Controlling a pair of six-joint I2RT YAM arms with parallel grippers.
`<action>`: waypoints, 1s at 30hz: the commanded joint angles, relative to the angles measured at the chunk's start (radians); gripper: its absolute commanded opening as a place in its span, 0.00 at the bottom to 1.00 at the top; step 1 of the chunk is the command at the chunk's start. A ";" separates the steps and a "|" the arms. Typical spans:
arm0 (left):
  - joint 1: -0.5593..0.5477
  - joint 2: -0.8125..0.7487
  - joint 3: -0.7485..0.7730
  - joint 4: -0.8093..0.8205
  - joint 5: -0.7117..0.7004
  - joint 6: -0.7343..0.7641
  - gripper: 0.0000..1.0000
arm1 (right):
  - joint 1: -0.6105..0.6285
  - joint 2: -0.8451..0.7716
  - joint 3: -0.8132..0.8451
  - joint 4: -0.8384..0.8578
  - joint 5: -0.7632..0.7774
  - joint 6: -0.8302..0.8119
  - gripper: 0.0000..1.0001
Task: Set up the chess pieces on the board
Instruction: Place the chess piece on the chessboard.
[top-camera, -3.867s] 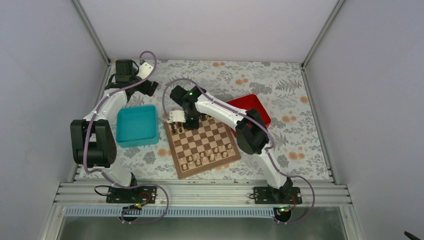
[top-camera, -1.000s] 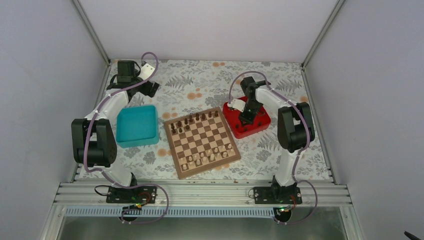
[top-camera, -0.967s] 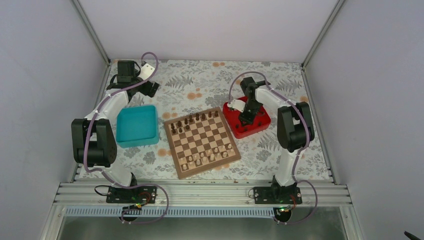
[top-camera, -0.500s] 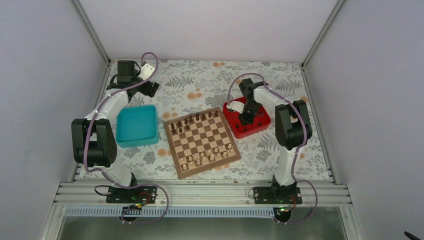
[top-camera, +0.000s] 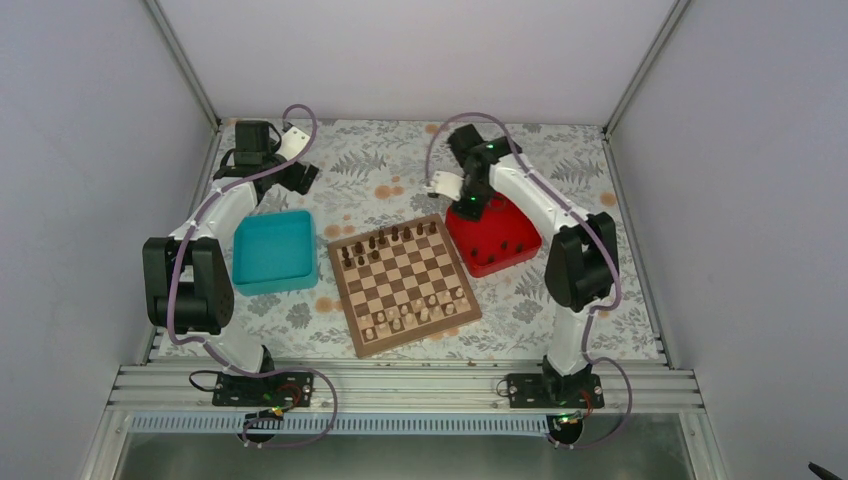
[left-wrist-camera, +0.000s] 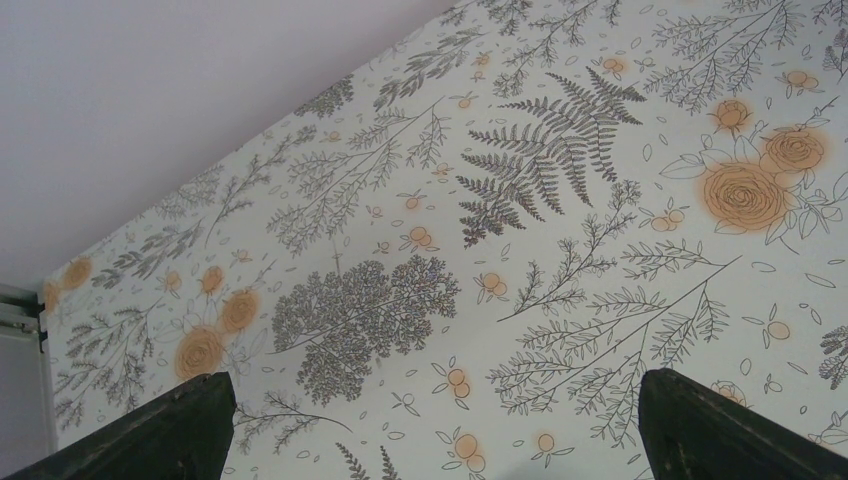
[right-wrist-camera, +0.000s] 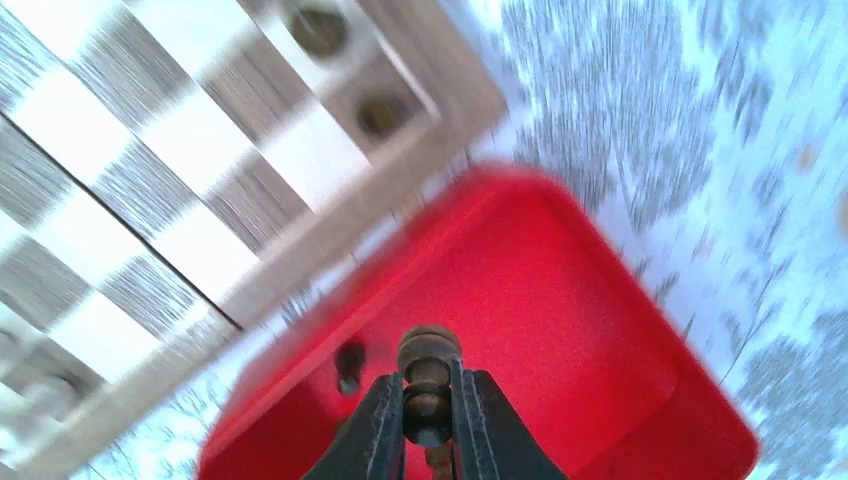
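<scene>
The chess piece (right-wrist-camera: 428, 368) is a dark brown turned wooden man with a rounded knob on top and a collar below. Blur hides which man it is. The right gripper (right-wrist-camera: 428, 405) has closed nearly all the way on it and pinches it upright from both sides. It hangs above the red tray (right-wrist-camera: 600, 330), over the tray's far-left corner. One loose chessman (right-wrist-camera: 348, 365) lies on the tray floor just left of it.

The board (top-camera: 405, 275) sits left of the red tray, just beside it, with a thin strip of floral cloth (top-camera: 560, 290) between their edges. Dark chessmen (top-camera: 388, 240) stand along its two far rows with gaps among them. Cream chessmen (top-camera: 415, 313) fill the two near rows, and the middle rows lie bare.

The teal tray (top-camera: 270, 248) lies left of the board, near but apart. The left gripper (left-wrist-camera: 430, 435) is at the far-left corner of the table, its fingers spread wide with nothing between them.
</scene>
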 joint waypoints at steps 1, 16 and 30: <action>-0.004 -0.008 0.002 0.003 0.013 -0.006 1.00 | 0.145 0.019 0.126 -0.089 0.024 0.026 0.07; -0.004 -0.022 0.006 -0.002 0.014 -0.006 1.00 | 0.389 0.280 0.346 -0.092 -0.007 0.010 0.09; -0.005 -0.021 -0.002 0.006 0.021 -0.005 1.00 | 0.415 0.356 0.351 -0.026 -0.027 0.008 0.10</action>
